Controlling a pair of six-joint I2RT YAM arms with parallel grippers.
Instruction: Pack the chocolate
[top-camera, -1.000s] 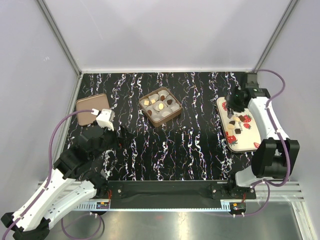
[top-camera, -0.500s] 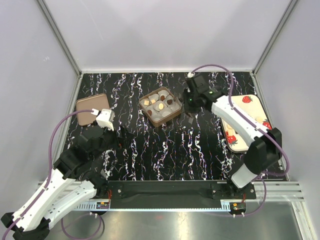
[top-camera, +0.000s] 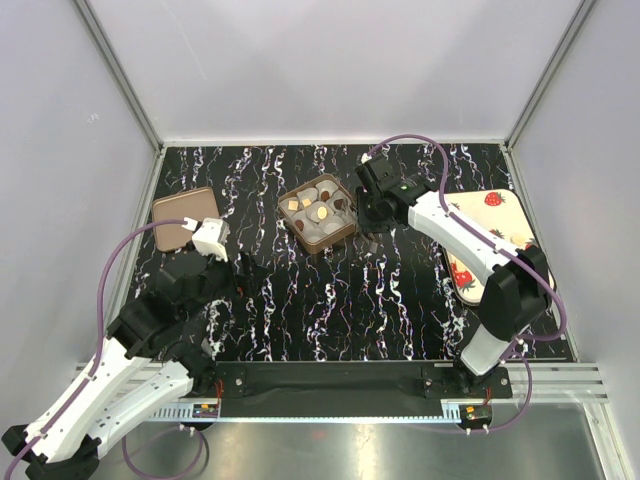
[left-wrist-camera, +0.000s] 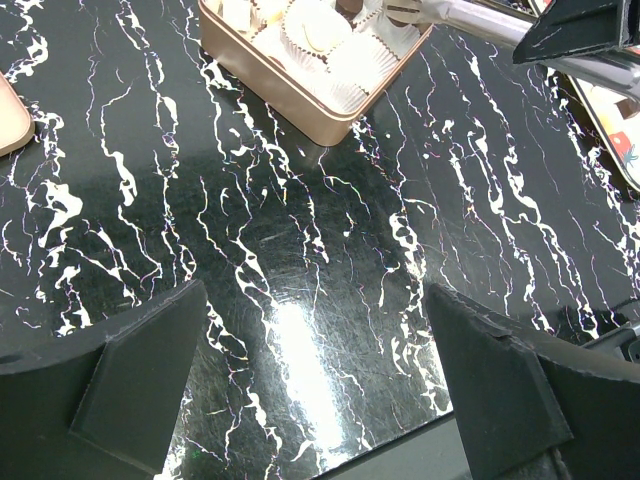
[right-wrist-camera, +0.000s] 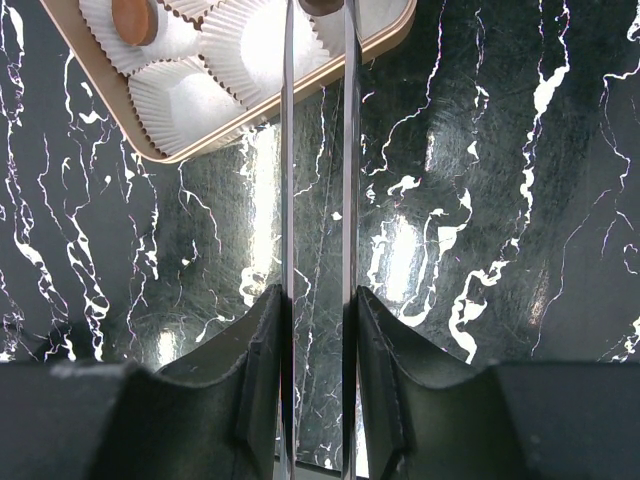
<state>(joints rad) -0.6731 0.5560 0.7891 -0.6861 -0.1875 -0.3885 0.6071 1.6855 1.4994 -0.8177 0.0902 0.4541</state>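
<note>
One choc (right-wrist-camera: 321, 5): pinched at tips of R gripper (top-camera: 354, 205), jaws nearly closed on it, over box (top-camera: 338, 236) edge, lined up for an empty cup (right-wrist-camera: 250, 50).
L gripper (left-wrist-camera: 320, 385): jaws wide, nothing held, parked clear of R's path.
Next, prob: lower, release.

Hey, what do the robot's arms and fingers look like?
The left arm and right arm have white shells, black joints and purple cables. The left fingers are broad matte black wedges; the right fingers are long, thin silvery blades on black mounts.
</note>
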